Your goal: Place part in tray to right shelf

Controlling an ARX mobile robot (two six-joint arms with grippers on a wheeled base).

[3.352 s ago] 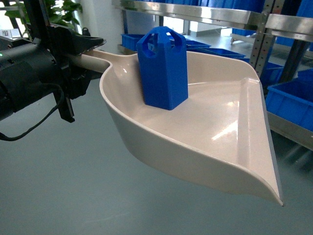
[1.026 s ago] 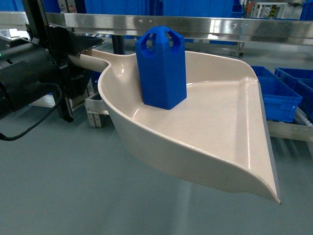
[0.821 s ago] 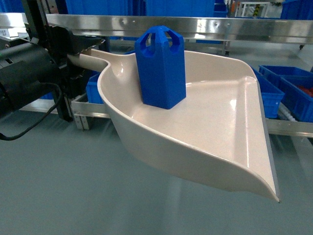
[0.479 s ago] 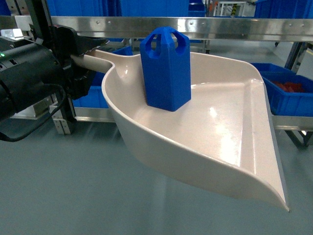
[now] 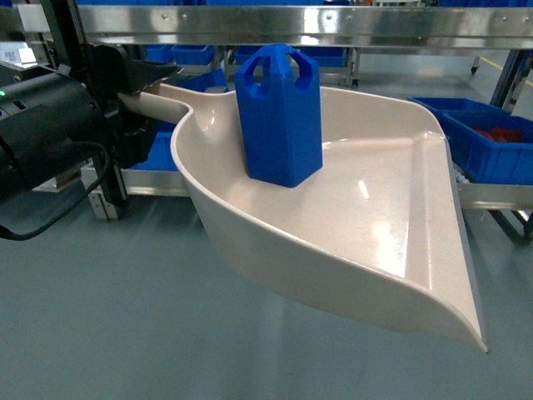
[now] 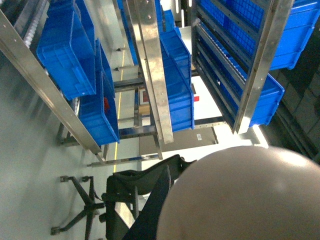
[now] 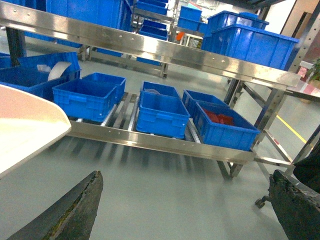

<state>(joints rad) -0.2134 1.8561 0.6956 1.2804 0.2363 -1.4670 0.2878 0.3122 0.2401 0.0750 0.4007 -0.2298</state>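
Part (image 5: 278, 115) stands upright in the tray (image 5: 391, 208), toward the rear near the handle end, its base on the tray floor and its tapered top with rounded openings rising above the rim. The tray is held clear of the grey floor, its flat front lip pointing to the lower right of the head view. Its handle runs left into the left gripper (image 5: 137, 87), whose black fingers close on it; in the left wrist view the tray's underside (image 6: 240, 195) fills the lower right and hides most of that grip. The right gripper (image 7: 185, 205) is spread wide and holds nothing: two dark, worn fingertips (image 7: 75, 210) show at the bottom corners of the right wrist view, with bare floor between them. The tray's edge (image 7: 25, 125) shows at the left of that view. Beyond lies the shelf (image 7: 150, 50), a stainless rack with a bolted front rail; its lower level carries blue crates (image 7: 162, 112) on roller tracks, one crate (image 7: 225, 127) with red pieces inside. The part and tray are apart from the shelf, in front of it.
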